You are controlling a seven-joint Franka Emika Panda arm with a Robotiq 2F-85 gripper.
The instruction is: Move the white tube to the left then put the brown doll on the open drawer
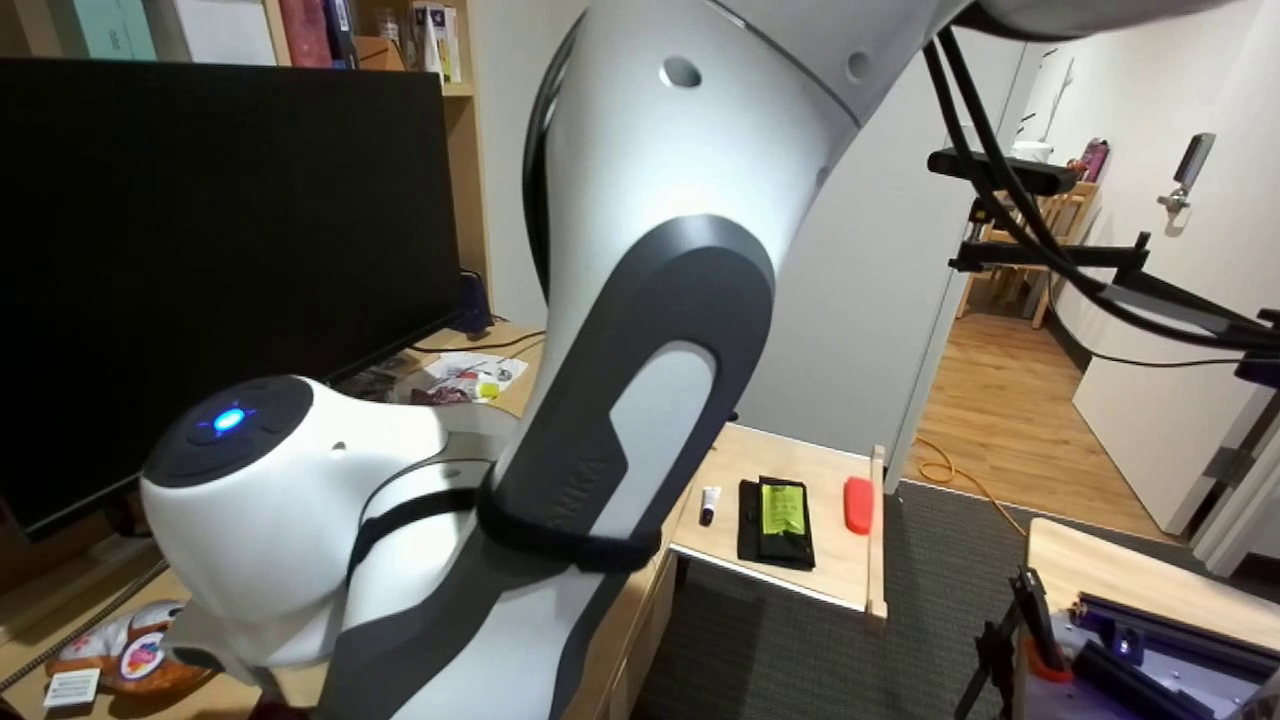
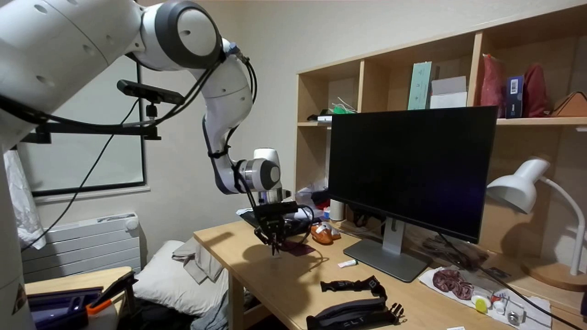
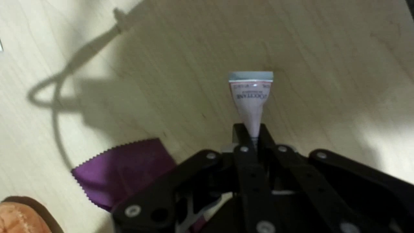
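My gripper (image 3: 252,129) is shut on a small white tube (image 3: 250,97), whose flat crimped end points outward from the fingertips. In an exterior view the gripper (image 2: 275,245) is low over the desk; I cannot tell whether the tube touches it. The brown doll (image 2: 322,233), orange-brown with white parts, lies on the desk behind the gripper. Part of the doll shows at the lower left corner of the wrist view (image 3: 21,220); it also lies beside the arm in an exterior view (image 1: 170,675). The open drawer (image 1: 790,455) is pale and shallow, pulled out from the desk.
The drawer holds another small tube (image 1: 709,505), a black pouch (image 1: 750,530) with a green packet (image 1: 783,510), and a red case (image 1: 858,505). On the desk are a purple cloth (image 3: 126,171), a small tube (image 2: 347,263), black straps (image 2: 351,311) and a monitor (image 2: 408,174).
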